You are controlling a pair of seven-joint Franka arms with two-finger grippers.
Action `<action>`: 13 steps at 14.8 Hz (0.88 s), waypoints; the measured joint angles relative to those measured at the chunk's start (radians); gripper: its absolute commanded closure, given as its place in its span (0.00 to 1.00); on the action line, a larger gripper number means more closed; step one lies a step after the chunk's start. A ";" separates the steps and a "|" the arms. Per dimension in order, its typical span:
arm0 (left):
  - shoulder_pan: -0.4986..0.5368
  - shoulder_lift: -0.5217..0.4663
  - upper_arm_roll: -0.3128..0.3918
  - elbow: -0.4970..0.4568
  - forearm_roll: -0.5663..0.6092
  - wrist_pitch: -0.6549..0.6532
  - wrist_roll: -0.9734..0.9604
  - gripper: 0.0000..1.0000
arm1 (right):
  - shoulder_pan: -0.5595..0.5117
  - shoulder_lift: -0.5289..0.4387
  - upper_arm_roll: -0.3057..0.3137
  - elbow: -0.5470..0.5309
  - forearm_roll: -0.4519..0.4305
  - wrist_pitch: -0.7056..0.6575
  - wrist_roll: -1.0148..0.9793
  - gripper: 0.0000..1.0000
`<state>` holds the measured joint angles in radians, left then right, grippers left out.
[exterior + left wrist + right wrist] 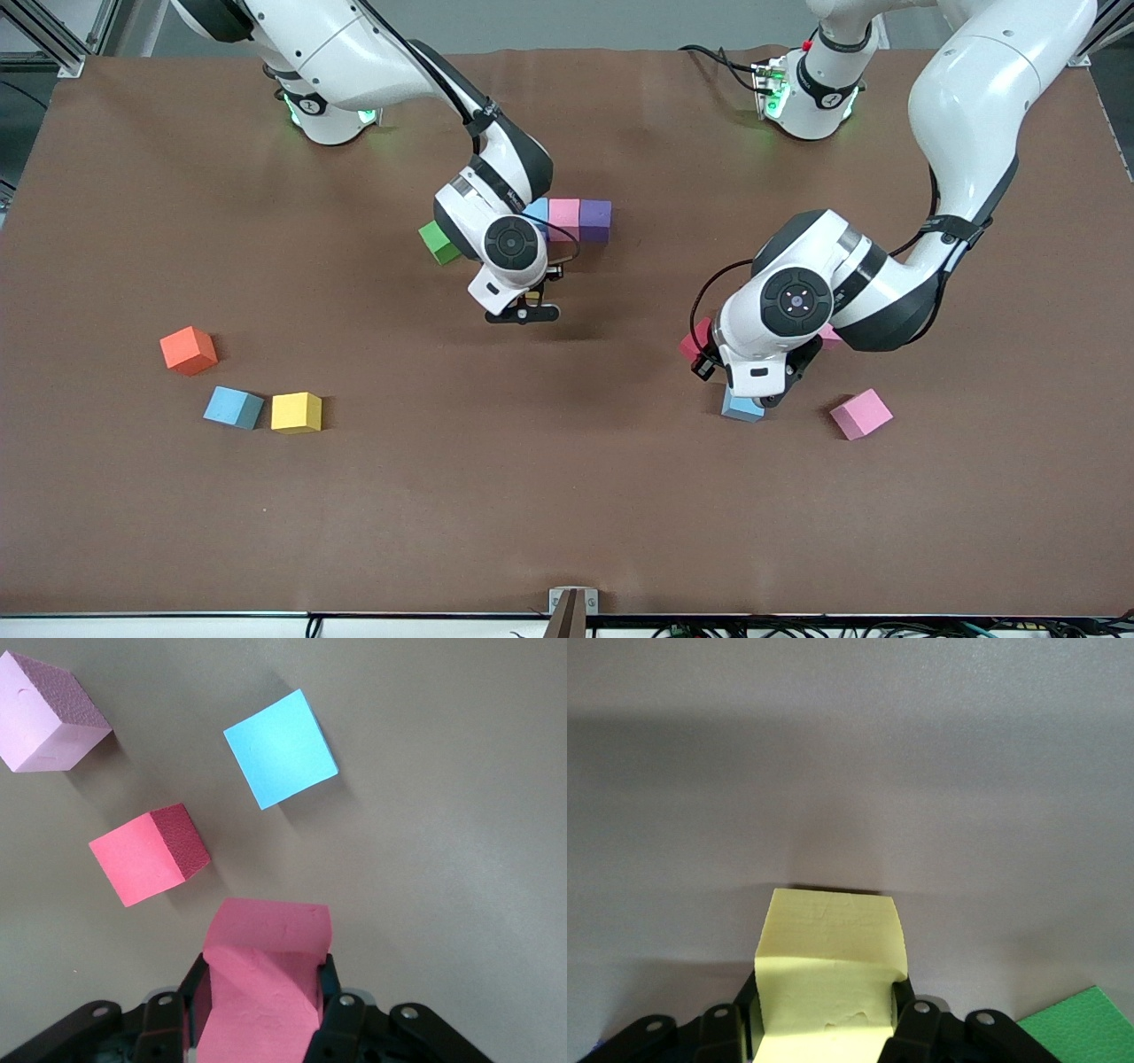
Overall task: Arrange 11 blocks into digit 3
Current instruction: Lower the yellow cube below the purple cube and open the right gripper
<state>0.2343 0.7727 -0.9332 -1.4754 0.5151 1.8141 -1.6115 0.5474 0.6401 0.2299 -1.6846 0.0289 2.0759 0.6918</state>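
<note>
Two Franka arms work over a brown table; read it as a clock face from the front camera, with the bases at 12 o'clock.

The right gripper hangs over bare table at the dial's centre. Its fingers are clamped on a yellow cube, seen in the right wrist view.

The left gripper hangs at about 4 o'clock, over a light blue cube. Its fingers pinch a pinkish-red cube, seen in the left wrist view.

A second pinkish-red cube lies beside that arm's hand, and a pink cube sits near it, toward the left arm's end.

At 12 o'clock, three cubes touch in a straight row: a light blue row cube, a pink row cube and a purple row cube. The right arm partly hides the blue one.

A green cube sits at 11 o'clock, near the row.

Between 8 and 9 o'clock lie an orange cube, another light blue cube and a loose yellow cube. The last two are just beside each other.
</note>
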 measured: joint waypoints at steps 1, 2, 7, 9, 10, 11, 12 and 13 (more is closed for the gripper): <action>0.000 0.000 0.000 0.000 0.000 -0.002 0.000 0.56 | 0.000 0.000 0.000 0.000 0.000 0.000 0.000 0.73; 0.000 0.000 0.000 0.000 0.000 -0.004 0.000 0.56 | 0.000 0.000 0.000 0.000 0.000 0.000 -0.001 0.73; 0.000 0.000 0.000 0.000 0.000 -0.006 0.000 0.56 | 0.000 0.000 -0.001 0.000 -0.001 0.000 -0.003 0.72; 0.000 0.000 0.000 0.000 0.000 -0.006 0.000 0.56 | 0.000 0.000 -0.002 -0.001 -0.001 0.000 -0.003 0.00; 0.000 0.000 0.000 0.000 0.000 -0.006 0.000 0.56 | 0.000 0.001 -0.002 -0.001 -0.001 0.000 -0.002 0.00; 0.000 0.000 0.000 0.000 0.000 -0.006 0.000 0.56 | 0.000 0.001 -0.002 -0.001 -0.001 0.000 -0.002 0.00; 0.000 0.000 0.000 0.000 0.000 -0.006 0.000 0.56 | 0.000 0.001 -0.003 -0.001 -0.001 0.000 -0.001 0.00; 0.000 0.000 0.000 0.000 0.000 -0.006 0.000 0.56 | 0.000 0.001 -0.003 -0.001 -0.001 0.000 -0.001 0.00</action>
<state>0.2344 0.7727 -0.9332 -1.4752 0.5151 1.8082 -1.6114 0.5474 0.6409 0.2272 -1.6857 0.0282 2.0763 0.6905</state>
